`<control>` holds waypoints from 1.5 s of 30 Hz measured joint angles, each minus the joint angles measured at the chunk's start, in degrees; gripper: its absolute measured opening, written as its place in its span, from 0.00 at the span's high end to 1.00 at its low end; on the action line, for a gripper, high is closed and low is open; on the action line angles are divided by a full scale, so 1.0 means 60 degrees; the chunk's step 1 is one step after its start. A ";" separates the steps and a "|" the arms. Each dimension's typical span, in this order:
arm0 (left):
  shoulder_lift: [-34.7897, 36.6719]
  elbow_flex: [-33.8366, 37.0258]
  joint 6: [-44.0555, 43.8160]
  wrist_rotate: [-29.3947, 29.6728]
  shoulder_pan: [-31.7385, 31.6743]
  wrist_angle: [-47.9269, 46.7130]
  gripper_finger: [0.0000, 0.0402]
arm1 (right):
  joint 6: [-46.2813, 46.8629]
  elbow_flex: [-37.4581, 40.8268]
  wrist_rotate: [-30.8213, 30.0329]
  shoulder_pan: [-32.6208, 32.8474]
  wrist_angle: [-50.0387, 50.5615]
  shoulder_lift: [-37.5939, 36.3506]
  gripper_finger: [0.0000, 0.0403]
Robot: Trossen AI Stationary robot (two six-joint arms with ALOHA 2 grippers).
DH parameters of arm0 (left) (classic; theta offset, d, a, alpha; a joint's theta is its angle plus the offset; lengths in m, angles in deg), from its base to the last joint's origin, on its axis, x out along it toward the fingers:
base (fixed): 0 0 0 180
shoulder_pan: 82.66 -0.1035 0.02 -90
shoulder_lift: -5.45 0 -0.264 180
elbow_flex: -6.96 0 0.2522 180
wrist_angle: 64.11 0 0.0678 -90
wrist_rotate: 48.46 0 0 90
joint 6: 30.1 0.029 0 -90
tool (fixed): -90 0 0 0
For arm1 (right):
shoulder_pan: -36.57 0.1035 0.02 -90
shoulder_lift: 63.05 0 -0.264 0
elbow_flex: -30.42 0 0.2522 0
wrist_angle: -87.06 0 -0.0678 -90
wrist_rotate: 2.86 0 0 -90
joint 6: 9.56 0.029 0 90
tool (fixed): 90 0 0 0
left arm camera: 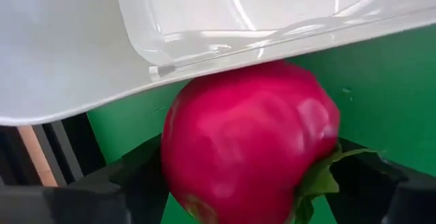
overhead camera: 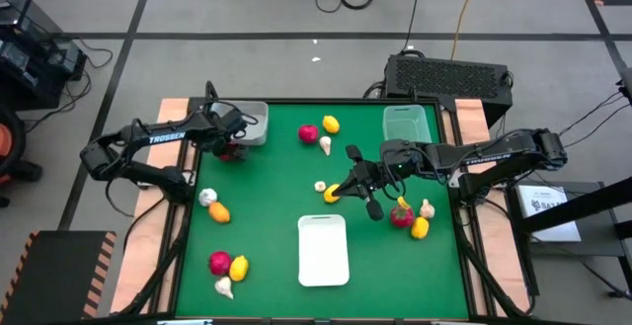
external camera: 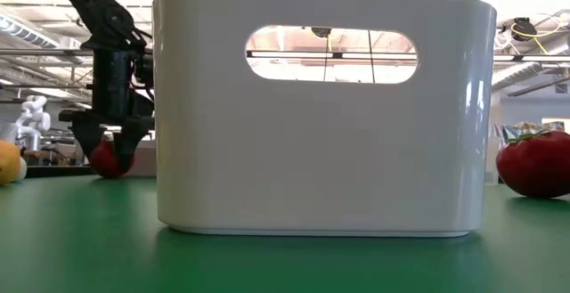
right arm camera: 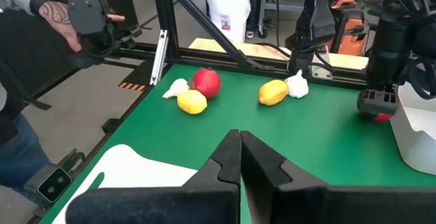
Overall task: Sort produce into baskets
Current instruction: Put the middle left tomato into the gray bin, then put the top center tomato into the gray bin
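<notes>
Left gripper, fingers astride red radish beside whitish tub: close squarely, then lift clear; right gripper pressed together.

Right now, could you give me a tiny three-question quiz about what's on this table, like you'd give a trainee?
1. True or false: the left gripper has its fingers either side of a red fruit beside the whitish tub.
2. The right gripper is: A) wide open, B) shut with nothing in it, C) holding a lemon.
3. Fill in: the green-tinted tub sits at the table's far ____ corner, seen from above.

Key: 1 true; 2 B; 3 right.
</notes>
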 joint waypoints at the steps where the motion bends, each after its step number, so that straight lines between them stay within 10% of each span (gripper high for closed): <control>1: 0.0043 -0.0010 0.0000 -0.0240 -0.0004 -0.0044 0.24 | 0.0000 0.0000 -0.0002 0.0001 -0.0001 0.0001 1.00; 12: 0.0703 -0.1570 0.0047 -0.2391 0.0021 -0.1685 0.21 | -0.0018 0.0000 -0.0001 0.0001 -0.0001 0.0001 1.00; 22: 0.0766 -0.3186 0.0673 -0.0174 -0.0619 -0.1069 0.21 | -0.0073 0.0000 -0.0002 -0.0061 -0.0012 0.0001 1.00; 45: -0.0877 -0.3180 0.1762 0.0162 -0.1166 -0.1222 0.02 | 0.0324 0.0000 -0.0002 -0.0061 -0.0161 0.0001 1.00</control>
